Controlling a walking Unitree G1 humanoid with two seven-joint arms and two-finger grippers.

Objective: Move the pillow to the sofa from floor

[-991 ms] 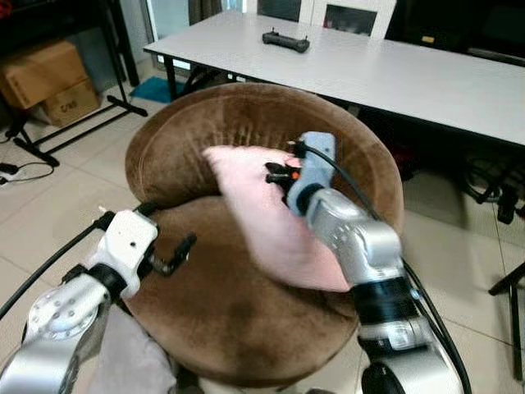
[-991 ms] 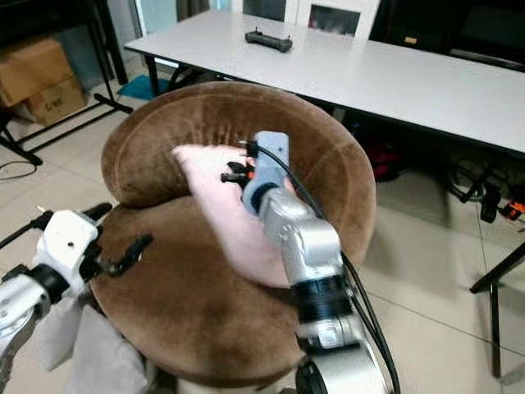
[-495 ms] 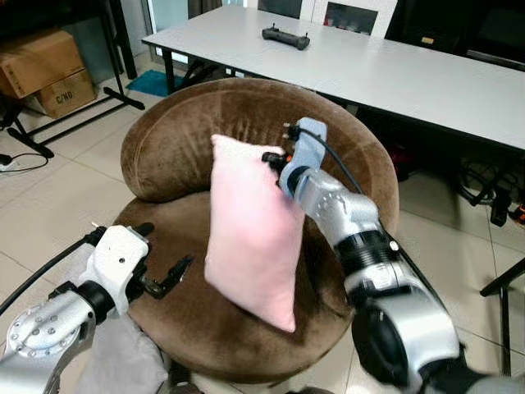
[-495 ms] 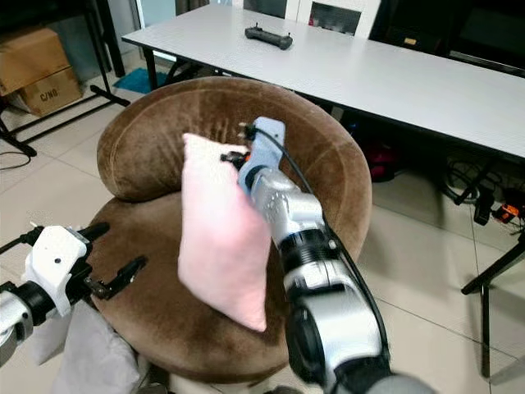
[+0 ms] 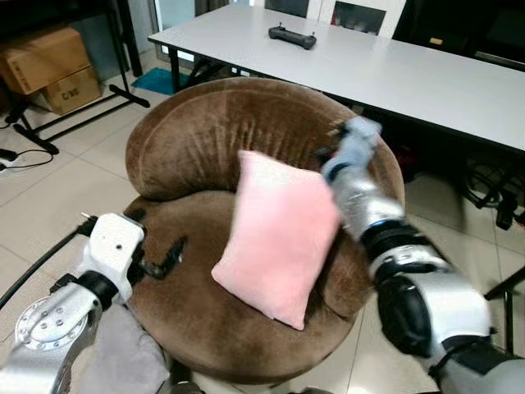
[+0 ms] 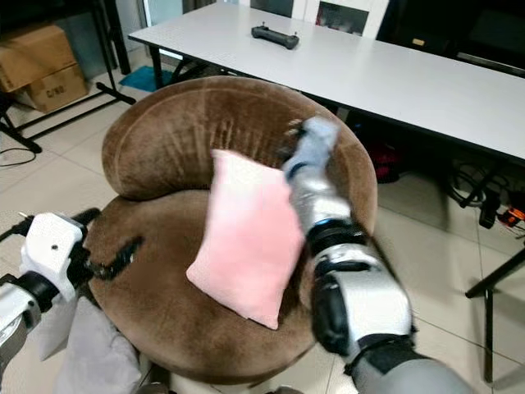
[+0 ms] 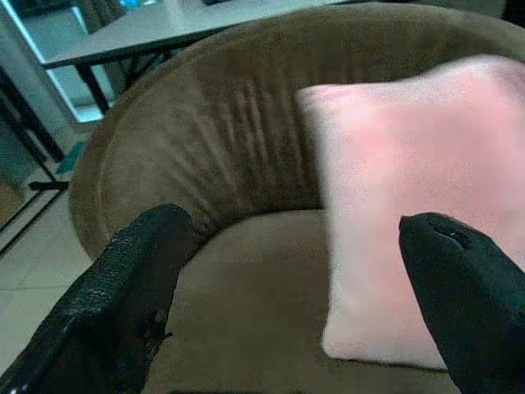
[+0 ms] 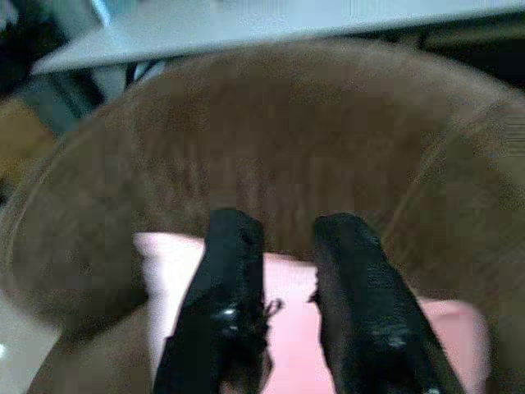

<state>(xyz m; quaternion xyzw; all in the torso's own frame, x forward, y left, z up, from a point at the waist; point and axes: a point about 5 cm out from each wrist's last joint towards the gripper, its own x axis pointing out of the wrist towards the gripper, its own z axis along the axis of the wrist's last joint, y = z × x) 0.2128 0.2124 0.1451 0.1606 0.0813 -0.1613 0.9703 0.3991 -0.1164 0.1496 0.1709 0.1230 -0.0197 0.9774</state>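
Pink pillow (image 5: pixel 279 238) propped on brown sofa (image 5: pixel 205 139); right tool (image 8: pixel 287 246) slightly apart, left tool (image 7: pixel 295 287) wide apart.

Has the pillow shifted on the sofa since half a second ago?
Yes. The pink pillow has swung rightward toward the right side of the brown sofa, now resting tilted on the seat and backrest, with the right gripper above its top edge.

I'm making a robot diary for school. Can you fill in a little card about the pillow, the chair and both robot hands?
pillow: pink pillow, tilted, leaning on the backrest
seat: round brown sofa chair
right gripper: above the pillow's top edge, fingers slightly apart, holding nothing
left gripper: open, beside the pillow, over the seat
behind: white table with a black controller
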